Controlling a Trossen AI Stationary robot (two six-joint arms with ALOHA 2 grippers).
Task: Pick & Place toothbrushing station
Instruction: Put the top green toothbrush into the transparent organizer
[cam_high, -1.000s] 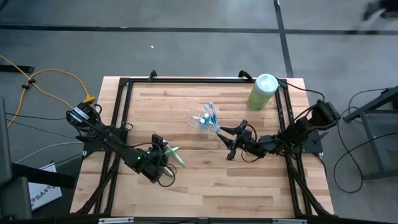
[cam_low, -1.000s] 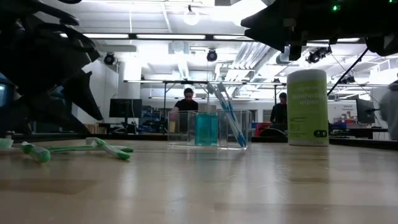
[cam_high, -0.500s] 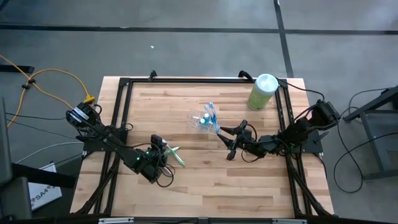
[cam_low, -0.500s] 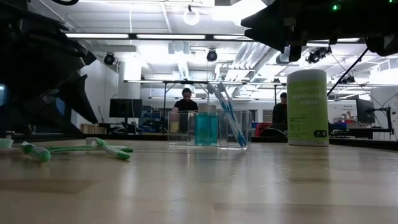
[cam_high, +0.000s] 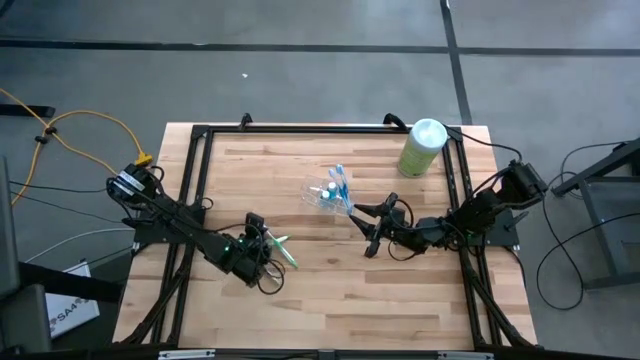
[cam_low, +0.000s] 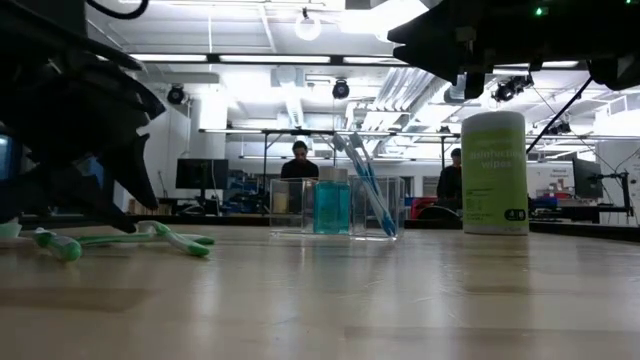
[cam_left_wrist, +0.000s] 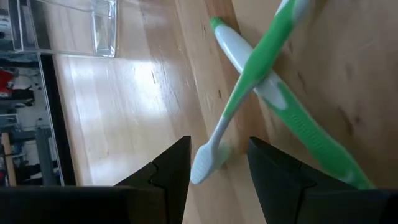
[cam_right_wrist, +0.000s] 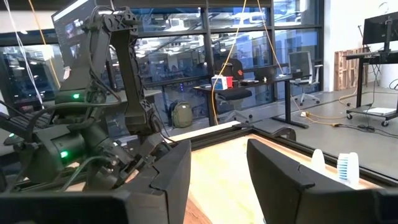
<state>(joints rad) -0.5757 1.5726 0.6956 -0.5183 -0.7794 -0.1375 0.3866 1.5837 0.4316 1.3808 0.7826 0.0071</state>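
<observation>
Two green-white toothbrushes (cam_left_wrist: 261, 93) lie crossed on the wooden worktop (cam_high: 330, 290), and the left gripper (cam_left_wrist: 217, 165) sits low over them with its dark fingers (cam_left_wrist: 171, 168) spread, the pale end of one brush lying between the fingertips without being pinched. In the high view this gripper (cam_high: 262, 243) is at the left-centre of the worktop, right beside the green brushes (cam_high: 281, 248). From the low view the same pair (cam_low: 120, 240) rests flat on the wood beneath the left arm's dark bulk.

Near the middle of the worktop stands the clear plastic cup (cam_high: 322, 193), upright, holding the blue-white toothbrushes (cam_high: 340, 185), which lean against its rim, and the small blue white-capped bottles (cam_high: 328, 189). The low view shows the cup (cam_low: 335, 207) well apart from the green brushes.

Just beside the cup on its other side, the right gripper (cam_high: 368, 224) hovers with its fingers (cam_right_wrist: 168, 180) spread and nothing between them. A pale green canister (cam_high: 421, 148) with a white top stands upright near the far right corner.
</observation>
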